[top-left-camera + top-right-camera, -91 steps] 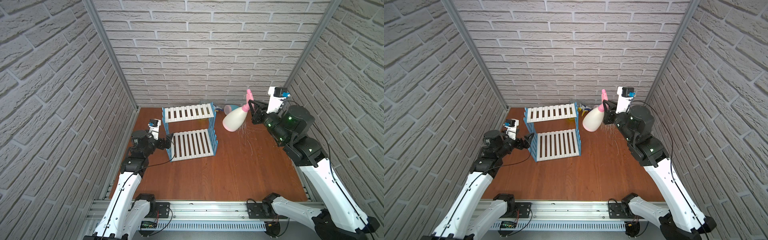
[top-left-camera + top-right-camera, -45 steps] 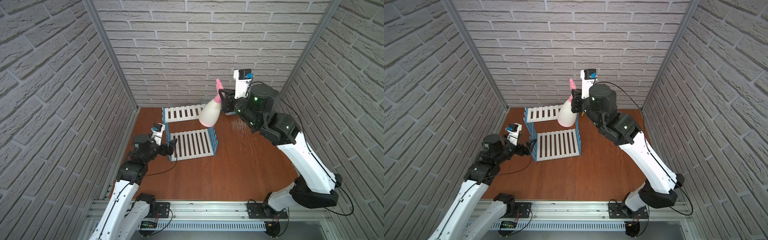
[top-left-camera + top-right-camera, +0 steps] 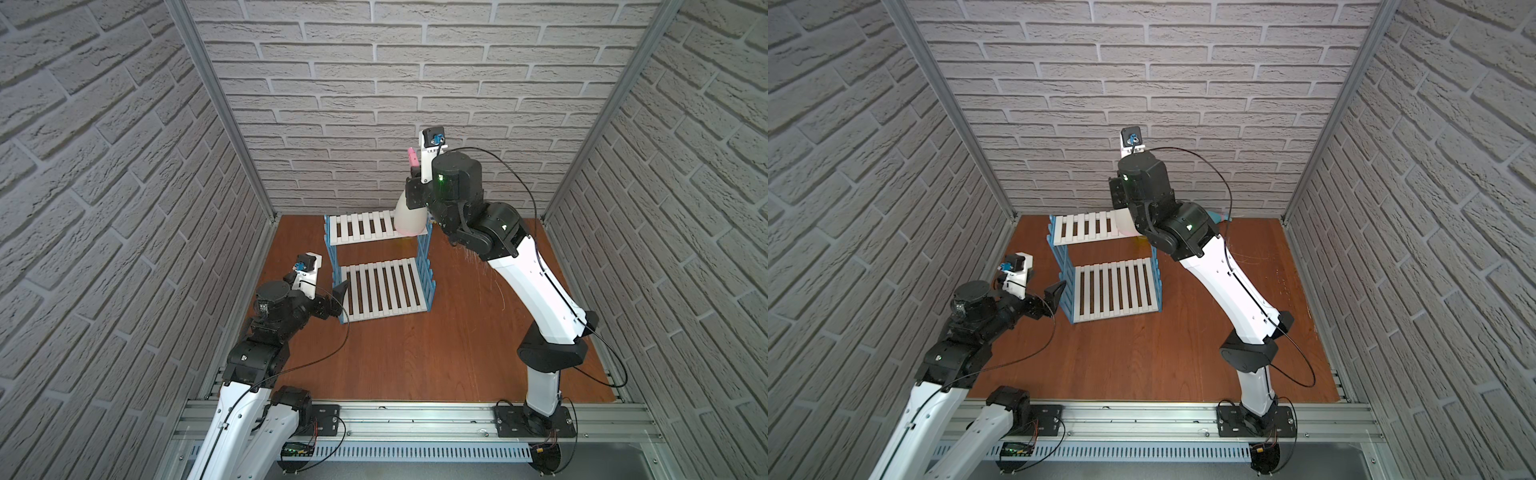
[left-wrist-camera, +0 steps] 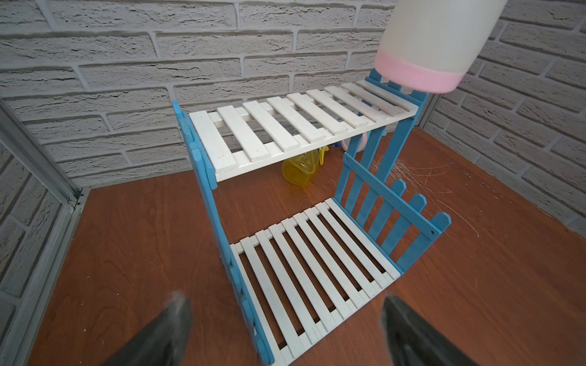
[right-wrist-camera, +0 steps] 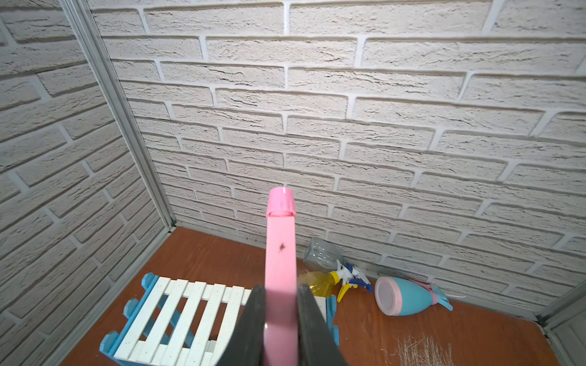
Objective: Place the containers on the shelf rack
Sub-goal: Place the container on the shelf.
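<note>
Right wrist: right claw [image 5: 281,288] pinches smooth cream teardrop bottle's [image 4: 434,31] pink nozzle [image 5: 280,240]; left claw [image 4: 285,305] gapes empty.

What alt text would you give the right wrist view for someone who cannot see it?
Two dark fingers clamp a long pink nozzle over the white top shelf of the rack. Beyond, by the brick wall, a yellow bottle, a clear bottle and a blue bottle lie on the wooden table.
</note>
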Robot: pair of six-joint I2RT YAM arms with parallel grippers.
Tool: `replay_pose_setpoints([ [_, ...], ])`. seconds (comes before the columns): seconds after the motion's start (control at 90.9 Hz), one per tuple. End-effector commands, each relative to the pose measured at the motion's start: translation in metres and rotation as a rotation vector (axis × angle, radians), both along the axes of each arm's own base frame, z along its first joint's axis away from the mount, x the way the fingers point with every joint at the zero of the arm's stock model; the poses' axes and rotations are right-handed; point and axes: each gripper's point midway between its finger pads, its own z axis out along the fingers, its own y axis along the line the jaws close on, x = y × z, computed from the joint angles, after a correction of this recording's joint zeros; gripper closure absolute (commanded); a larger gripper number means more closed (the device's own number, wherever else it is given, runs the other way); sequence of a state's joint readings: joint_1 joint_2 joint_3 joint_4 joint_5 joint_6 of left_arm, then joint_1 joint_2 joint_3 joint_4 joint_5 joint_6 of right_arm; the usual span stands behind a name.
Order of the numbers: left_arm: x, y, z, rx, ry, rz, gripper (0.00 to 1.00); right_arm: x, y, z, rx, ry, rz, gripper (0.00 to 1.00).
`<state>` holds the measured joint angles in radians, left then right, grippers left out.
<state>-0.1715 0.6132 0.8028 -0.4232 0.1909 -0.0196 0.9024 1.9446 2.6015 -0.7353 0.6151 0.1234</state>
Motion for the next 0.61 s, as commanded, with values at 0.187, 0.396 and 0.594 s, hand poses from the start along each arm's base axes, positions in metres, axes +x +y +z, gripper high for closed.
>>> replay_pose_setpoints([
  [0.187,-0.002,-0.001,-0.005,-0.005,-0.006,0.0,0.02,0.02,0.005,0.008,0.04,-0.059,-0.037,0.96],
  [0.396,0.0,0.0,-0.008,0.001,0.003,0.007,0.02,0.037,0.008,-0.001,0.06,-0.047,-0.042,0.96],
  [0.594,0.003,-0.001,-0.011,-0.003,0.017,0.006,0.02,0.046,0.005,-0.006,0.07,-0.038,-0.056,0.97],
])
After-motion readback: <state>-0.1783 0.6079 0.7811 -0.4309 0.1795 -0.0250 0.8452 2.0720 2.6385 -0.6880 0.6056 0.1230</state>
